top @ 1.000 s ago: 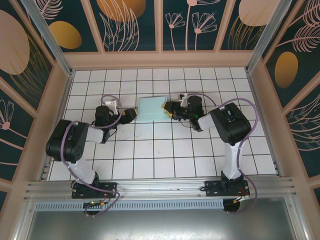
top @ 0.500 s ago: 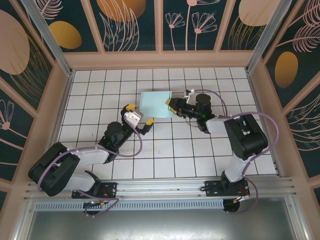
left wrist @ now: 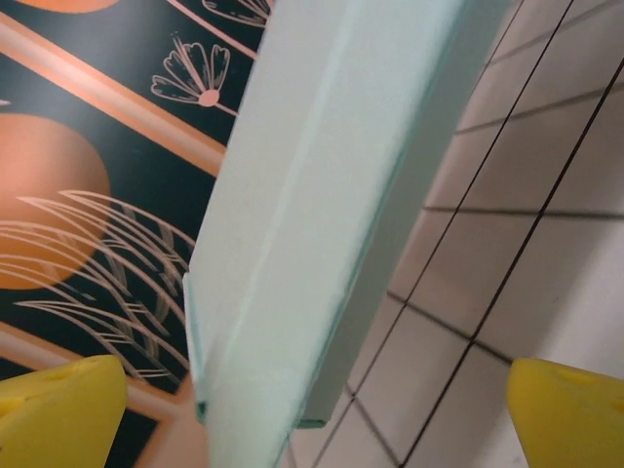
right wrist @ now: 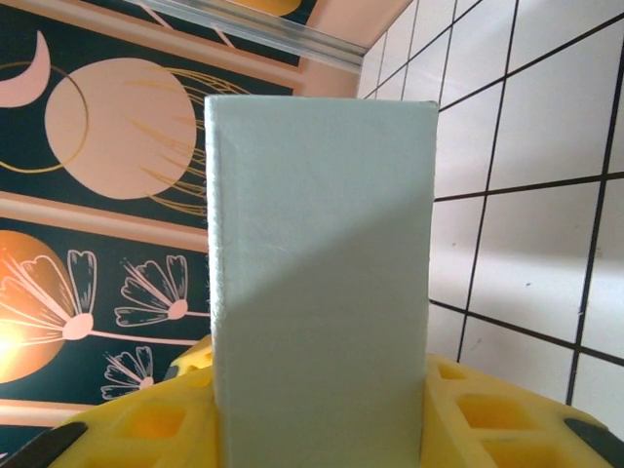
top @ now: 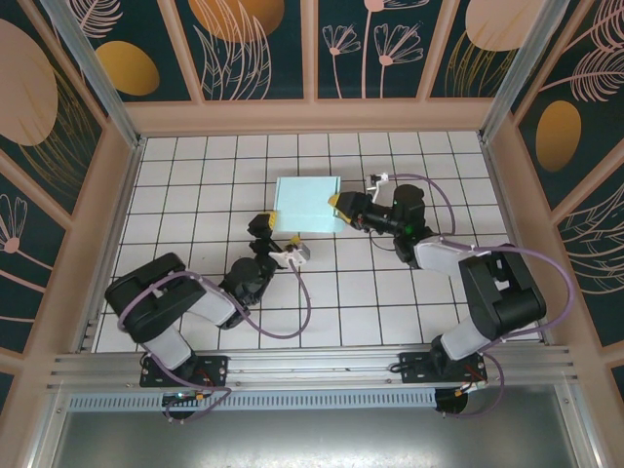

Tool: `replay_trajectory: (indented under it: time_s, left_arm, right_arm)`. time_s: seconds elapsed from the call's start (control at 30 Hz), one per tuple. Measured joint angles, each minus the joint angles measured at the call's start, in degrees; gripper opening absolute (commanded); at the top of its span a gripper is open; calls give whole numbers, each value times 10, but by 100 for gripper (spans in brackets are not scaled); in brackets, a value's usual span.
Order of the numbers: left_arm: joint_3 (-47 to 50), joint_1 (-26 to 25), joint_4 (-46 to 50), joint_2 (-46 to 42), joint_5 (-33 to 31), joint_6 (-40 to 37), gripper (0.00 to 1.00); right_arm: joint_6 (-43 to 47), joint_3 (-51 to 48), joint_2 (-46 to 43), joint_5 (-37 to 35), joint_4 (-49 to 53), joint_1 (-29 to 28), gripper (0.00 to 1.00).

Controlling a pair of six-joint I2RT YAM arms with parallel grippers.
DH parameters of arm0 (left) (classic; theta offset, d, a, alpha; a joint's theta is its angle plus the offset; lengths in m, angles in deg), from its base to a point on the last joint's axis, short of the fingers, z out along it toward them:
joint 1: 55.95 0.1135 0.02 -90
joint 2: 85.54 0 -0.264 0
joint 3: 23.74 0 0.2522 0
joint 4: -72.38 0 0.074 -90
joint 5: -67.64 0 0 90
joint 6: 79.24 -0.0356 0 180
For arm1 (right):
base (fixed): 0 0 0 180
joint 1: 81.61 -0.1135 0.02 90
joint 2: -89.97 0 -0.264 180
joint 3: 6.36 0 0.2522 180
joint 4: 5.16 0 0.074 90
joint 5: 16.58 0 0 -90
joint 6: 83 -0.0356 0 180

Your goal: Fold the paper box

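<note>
Paper box (top: 307, 203) is held up over the far middle of the white tiled table (top: 390, 302), showing up from above as a pale mint square with its flat face pointing up at the overhead camera. It's not resting on the tiles but being held up off them. The right gripper (top: 339, 209) is reaching in from the right and pinching the box's right edge, jaws partly closed around it. In the right wrist view the paper box (right wrist: 322, 253) is sticking straight out from between the yellow fingers (right wrist: 146, 429), which are pressing against both of its faces, so that's a proper grip. The left gripper (top: 278, 238) is hanging just off the box's near-left corner with its jaws spread really wide and holding nothing. From the left wrist camera the box (left wrist: 312, 195) is running diagonally across the shot with a folded side wall showing, and the two yellow fingertips (left wrist: 58, 414) are sitting well out to either side of it, not touching. Left arm is curling in low from the near-left, right arm is stretching in from the near-right, and purple cables (top: 308, 297) are looping around both. Floral panel walls (top: 253, 39) are boxing in the table.
</note>
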Motion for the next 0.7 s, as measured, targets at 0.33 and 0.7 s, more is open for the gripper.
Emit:
replay_trajectory:
  time_s: [0.33, 0.7]
  left_arm:
    - [-19, -1, -55, 68, -51, -96, 84]
    - [-25, -1, -60, 68, -57, -97, 71]
  right_arm:
    - [-11, -30, -25, 11, 5, 0, 42]
    - [-41, -47, -17, 17, -22, -7, 42]
